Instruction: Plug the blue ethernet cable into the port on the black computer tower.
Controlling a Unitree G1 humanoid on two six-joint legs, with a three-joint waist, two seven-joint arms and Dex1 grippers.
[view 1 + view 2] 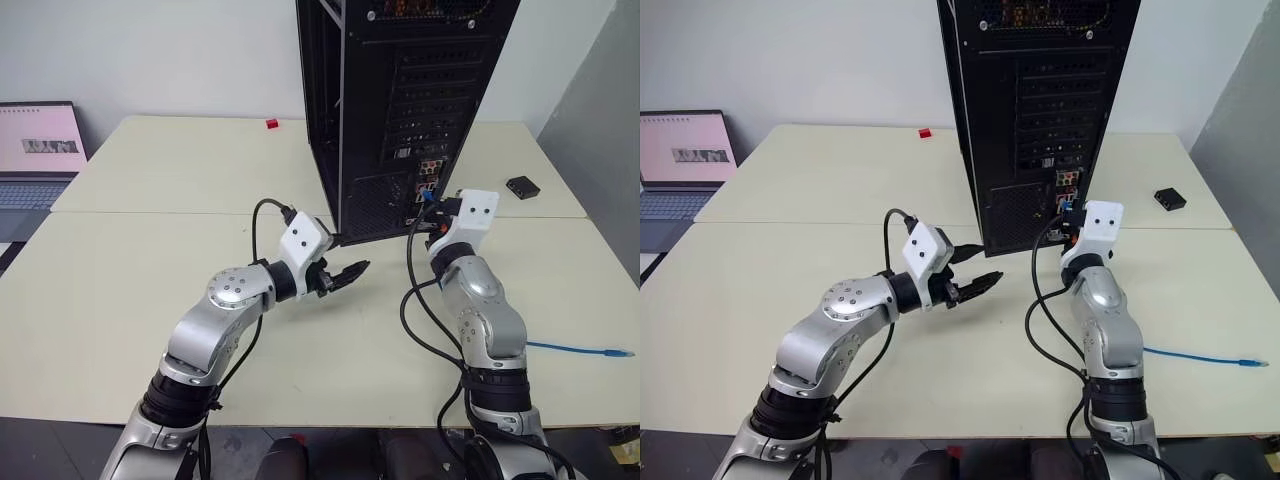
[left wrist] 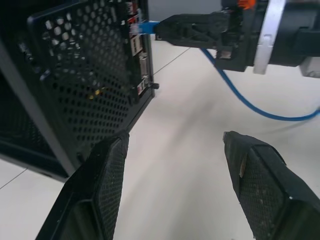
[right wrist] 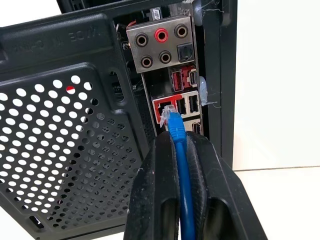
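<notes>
Right wrist view: smooth blue ethernet cable [image 3: 180, 165] between ribbed black fingers [image 3: 155, 190].

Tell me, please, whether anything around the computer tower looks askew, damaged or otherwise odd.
Nothing looks damaged or spilled. The black computer tower stands upright on the table, and the right end effector holds the blue ethernet cable with its plug at the port. The cable's far end lies on the table top, which seems harmless.
</notes>
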